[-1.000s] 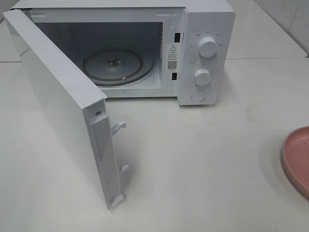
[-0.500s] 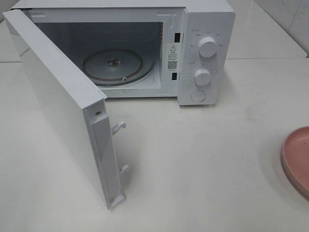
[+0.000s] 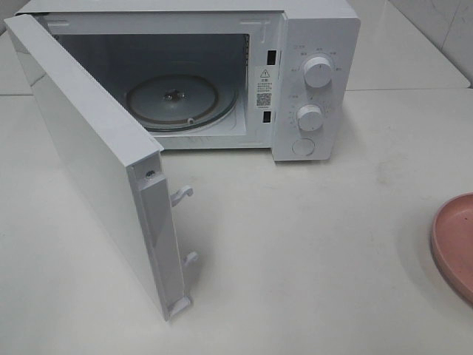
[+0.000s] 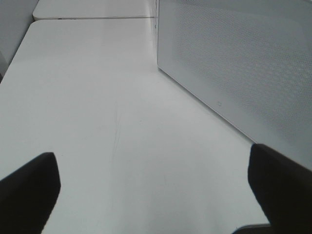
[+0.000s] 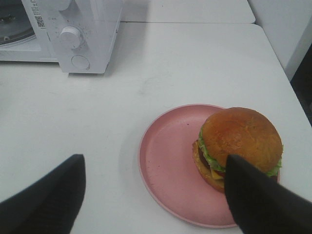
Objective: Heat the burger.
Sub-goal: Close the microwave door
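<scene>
Well apart, both fingers (image 5: 253, 195) wide; burger (image 5: 239, 141) at pink plate (image 5: 165, 165) edge.

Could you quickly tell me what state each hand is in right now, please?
Left hand: open, holding nothing, above bare table.
Right hand: open, holding nothing, above the burger on its pink plate.

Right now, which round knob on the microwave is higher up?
The upper knob, near the microwave's top edge; the lower knob sits just above the round button.
</scene>
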Tool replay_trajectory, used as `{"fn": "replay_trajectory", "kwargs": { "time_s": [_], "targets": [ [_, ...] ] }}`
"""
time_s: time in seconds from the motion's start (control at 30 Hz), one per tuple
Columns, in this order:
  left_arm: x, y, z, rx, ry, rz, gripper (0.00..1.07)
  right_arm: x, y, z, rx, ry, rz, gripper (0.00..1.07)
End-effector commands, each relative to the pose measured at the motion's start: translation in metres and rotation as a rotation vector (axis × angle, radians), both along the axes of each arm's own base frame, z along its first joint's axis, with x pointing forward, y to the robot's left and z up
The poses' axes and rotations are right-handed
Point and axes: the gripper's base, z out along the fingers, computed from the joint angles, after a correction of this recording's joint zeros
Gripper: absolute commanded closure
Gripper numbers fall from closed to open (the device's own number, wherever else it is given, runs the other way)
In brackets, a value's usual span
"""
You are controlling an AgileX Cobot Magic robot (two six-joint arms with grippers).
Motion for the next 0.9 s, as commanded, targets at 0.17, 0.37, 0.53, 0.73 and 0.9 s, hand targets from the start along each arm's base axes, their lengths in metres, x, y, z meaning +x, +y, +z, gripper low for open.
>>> {"fn": "replay_trajectory", "kwargs": {
  "time_s": [0.17, 0.37, 0.53, 0.73, 0.9],
  "targets": [
    [-0.0013, -0.0002, -0.0001, -0.003, -0.025, 0.002, 0.08, -0.0035, -0.0005, -0.0016, -0.012, -0.027, 0.002, 0.31],
    [-0.0013, -0.0002, -0.0001, -0.003, -0.025, 0.002, 0.08, -0.0035, -0.0005, -0.0016, -0.012, -0.027, 0.002, 0.31],
    [-0.0013, -0.0002, -0.0001, -0.003, -0.025, 0.002, 0.08, -0.0035, -0.0005, -0.0016, -0.012, -0.027, 0.002, 0.31],
    [-0.0013, -0.0002, -0.0001, -0.003, -0.025, 0.002, 0.08, -0.0035, -0.0005, -0.0016, -0.012, -0.027, 0.002, 0.31],
    [-0.0013, -0.0002, -0.0001, -0.003, -0.025, 0.002, 0.08, -0.0035, -0.0005, -0.0016, -0.012, -0.027, 0.002, 0.31]
  ]
}}
